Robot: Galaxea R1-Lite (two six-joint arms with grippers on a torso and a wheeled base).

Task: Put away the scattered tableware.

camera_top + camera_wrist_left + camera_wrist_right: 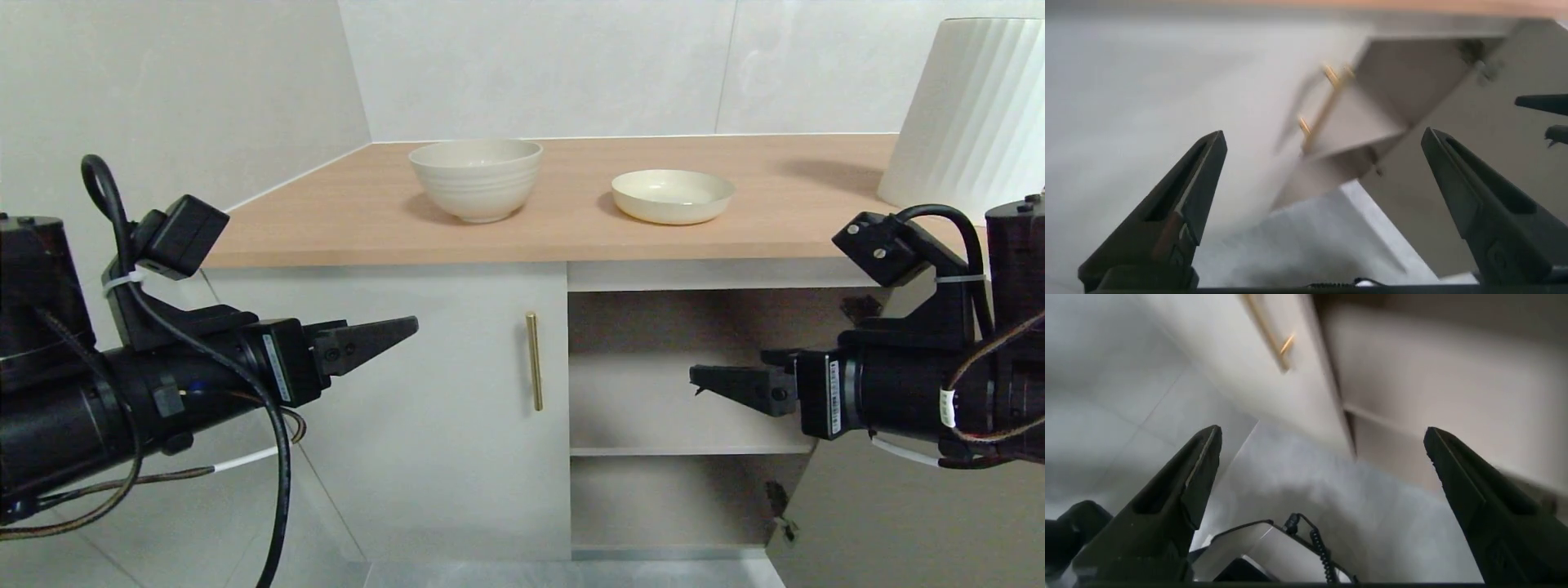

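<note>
**Q:** Status, left to right?

**A:** Left hand point(408, 327), 8 o'clock: fingers spread wide, empty. Deep bowl point(476, 178), 11 o'clock on the counter point(571, 233). Shallow dish point(672, 194), 1 o'clock, apart from the bowl. Right hand point(695, 377), 4 o'clock: wide open, empty, in front of the open cabinet shelf point(653, 449).

**Q:** Failure risks?

**A:** A rim pinch on the bowl's smooth curved wall may slip. Either piece could clip the counter edge while being lowered to the shelf. The right arm, when raised, may brush the lampshade point(971, 114) at 2 o'clock.
</note>
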